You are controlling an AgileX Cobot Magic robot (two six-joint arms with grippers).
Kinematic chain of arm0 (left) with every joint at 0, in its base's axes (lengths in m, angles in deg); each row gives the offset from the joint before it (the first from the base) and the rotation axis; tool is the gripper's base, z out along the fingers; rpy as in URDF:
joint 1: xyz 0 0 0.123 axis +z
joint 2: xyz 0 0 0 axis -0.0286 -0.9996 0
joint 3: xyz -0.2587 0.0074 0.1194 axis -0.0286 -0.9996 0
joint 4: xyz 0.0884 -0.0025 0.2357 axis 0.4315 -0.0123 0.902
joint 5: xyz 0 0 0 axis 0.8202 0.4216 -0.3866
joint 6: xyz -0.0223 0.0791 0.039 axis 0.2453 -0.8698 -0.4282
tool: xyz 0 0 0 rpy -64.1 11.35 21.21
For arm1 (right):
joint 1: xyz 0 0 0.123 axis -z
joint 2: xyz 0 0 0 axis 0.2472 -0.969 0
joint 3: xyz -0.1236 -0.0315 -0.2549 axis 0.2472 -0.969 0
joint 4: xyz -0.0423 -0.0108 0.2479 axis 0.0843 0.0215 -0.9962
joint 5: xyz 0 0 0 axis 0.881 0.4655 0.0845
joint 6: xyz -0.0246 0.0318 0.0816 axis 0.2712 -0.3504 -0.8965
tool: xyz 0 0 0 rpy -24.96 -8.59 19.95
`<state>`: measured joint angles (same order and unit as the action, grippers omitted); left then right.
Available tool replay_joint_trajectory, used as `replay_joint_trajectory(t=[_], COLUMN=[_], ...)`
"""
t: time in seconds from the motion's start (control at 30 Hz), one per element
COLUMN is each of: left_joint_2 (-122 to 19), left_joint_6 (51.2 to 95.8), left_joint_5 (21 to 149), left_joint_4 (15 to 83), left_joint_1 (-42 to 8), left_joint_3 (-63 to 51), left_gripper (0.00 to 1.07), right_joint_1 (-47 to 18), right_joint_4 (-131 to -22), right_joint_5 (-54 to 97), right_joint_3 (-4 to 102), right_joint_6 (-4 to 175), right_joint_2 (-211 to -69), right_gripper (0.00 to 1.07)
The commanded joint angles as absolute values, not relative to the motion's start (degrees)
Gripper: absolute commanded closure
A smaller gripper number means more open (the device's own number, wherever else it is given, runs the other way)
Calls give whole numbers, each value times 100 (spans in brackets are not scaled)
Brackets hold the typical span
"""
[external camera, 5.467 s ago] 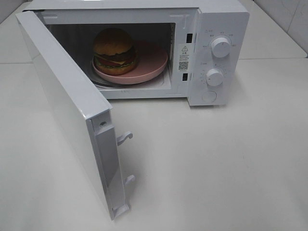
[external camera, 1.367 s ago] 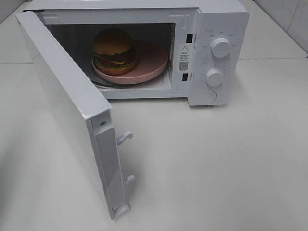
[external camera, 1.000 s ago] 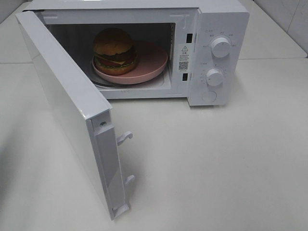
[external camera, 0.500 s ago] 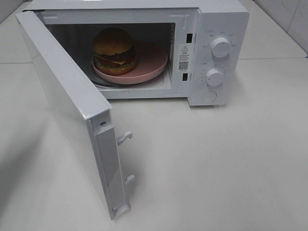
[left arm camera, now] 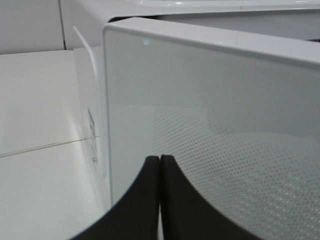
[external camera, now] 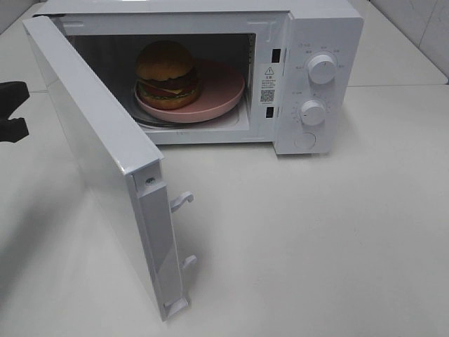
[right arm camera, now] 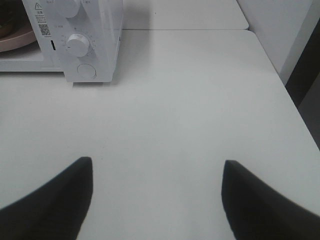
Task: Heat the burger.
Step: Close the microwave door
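The burger (external camera: 165, 73) sits on a pink plate (external camera: 223, 91) inside the white microwave (external camera: 326, 28), toward the left of the cavity. The microwave door (external camera: 98, 151) stands wide open, swung out toward the front left. My left gripper (external camera: 12, 111) shows at the far left edge, outside the door. In the left wrist view its fingertips (left arm camera: 160, 158) are pressed together, shut and empty, facing the door's outer panel (left arm camera: 225, 125). My right gripper (right arm camera: 156, 162) is open and empty over bare table, to the right of the microwave; it does not show in the exterior view.
The control panel has two knobs (external camera: 321, 68) (external camera: 313, 112) and a round button (external camera: 304, 140); the lower knob (right arm camera: 77, 45) and the button (right arm camera: 86, 71) also show in the right wrist view. Door latch hooks (external camera: 181, 201) stick out. The table's right edge (right arm camera: 280, 80) is near.
My left gripper has come into the exterior view at the far left edge, beside the open door. The burger, plate and door have not moved.
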<state>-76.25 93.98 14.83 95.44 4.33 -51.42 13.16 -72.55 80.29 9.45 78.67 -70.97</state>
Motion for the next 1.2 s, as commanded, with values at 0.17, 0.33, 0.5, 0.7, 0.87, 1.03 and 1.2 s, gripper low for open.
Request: replay_joint_trajectory(t=[0.17,0.33,0.5,0.7,0.87,1.03,1.2], left_joint_2=[-7997,-8221,-8387,-8524,-8604,-8610,-8748], left_joint_6=[10108,10068,9925,9753,9747,9747,9753], left_joint_5=[1351,1448,1460,1465,1505,1855,2147], left_joint_4=[10214,9848,9332,9103,8748,8707,8673], left_joint_1=[353,-174,-490,-833,-1126,-1378,-1618], left_joint_3=[-4609,-4346,-4277,-4265,-4191,-3859,-3480], left_gripper=[107,107,107,107,107,107,107], right_joint_1=[1357,1357,1357,1357,1357,1357,1357], right_joint_4=[-7278,-7278,-7278,-7278,-7278,-7278,-7278], right_joint_5=[7972,7972,7972,7972,7972,7972,7972], right_joint_3=[928,928,928,928,928,928,928], right_joint_6=[7850,7850,7850,7850,7850,7850,7850], right_joint_2=[-6925,-6925,-6925,-6925,-6925,-6925,-6925], right_gripper=[43,43,43,43,43,43,43])
